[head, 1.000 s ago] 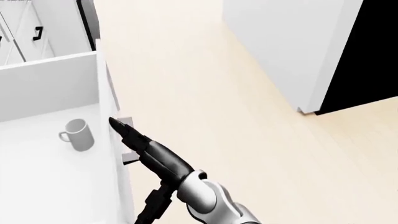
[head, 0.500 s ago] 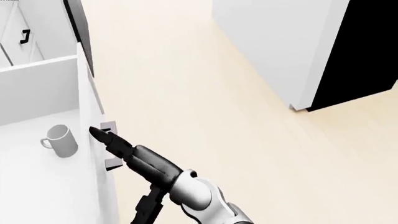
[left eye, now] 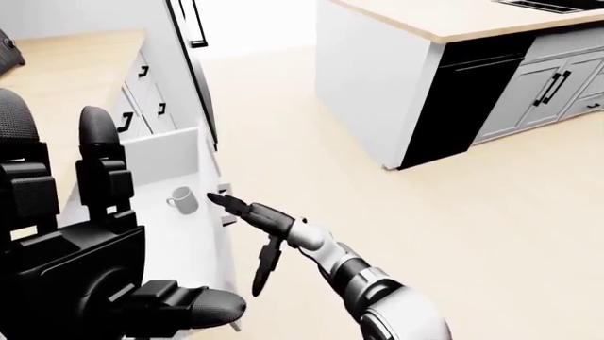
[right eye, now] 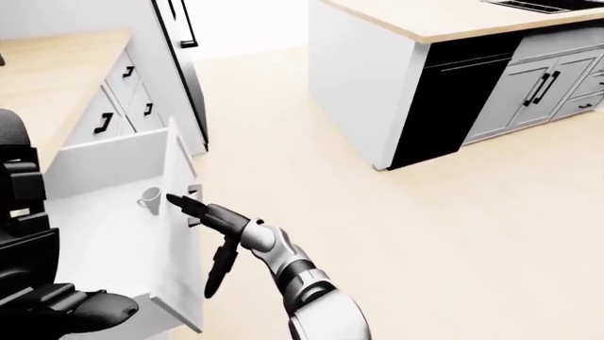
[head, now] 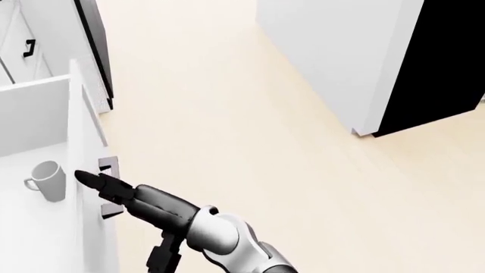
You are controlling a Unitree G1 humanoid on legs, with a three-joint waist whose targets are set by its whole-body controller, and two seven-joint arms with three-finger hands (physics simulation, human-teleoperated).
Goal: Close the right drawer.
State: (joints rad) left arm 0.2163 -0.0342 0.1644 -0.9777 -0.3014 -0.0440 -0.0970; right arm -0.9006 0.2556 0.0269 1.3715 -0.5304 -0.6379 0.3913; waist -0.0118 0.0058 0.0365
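Pressing my right hand (head: 102, 185), fingers extended and holding nothing, against the open drawer's front (right eye: 179, 234) beside its handle (head: 108, 187), I risk my fingertips glancing off and jolting the mug (head: 47, 180) inside.

Drawer (right eye: 179, 234): stands open, front panel projecting over the floor; right hand (right eye: 203, 212) extended, fingertips at the handle (right eye: 193, 202) on the panel's outer face. Mug (right eye: 149, 200): alone inside, at 9 o'clock of the fingertips behind the panel; remaining interior bare. Floor (right eye: 311, 177): open from 12 to 4 o'clock of the hand. Island (right eye: 377, 78): well apart at 2 o'clock. Left hand (left eye: 85, 241): raised, fingers spread, fills the left-eye view's lower left
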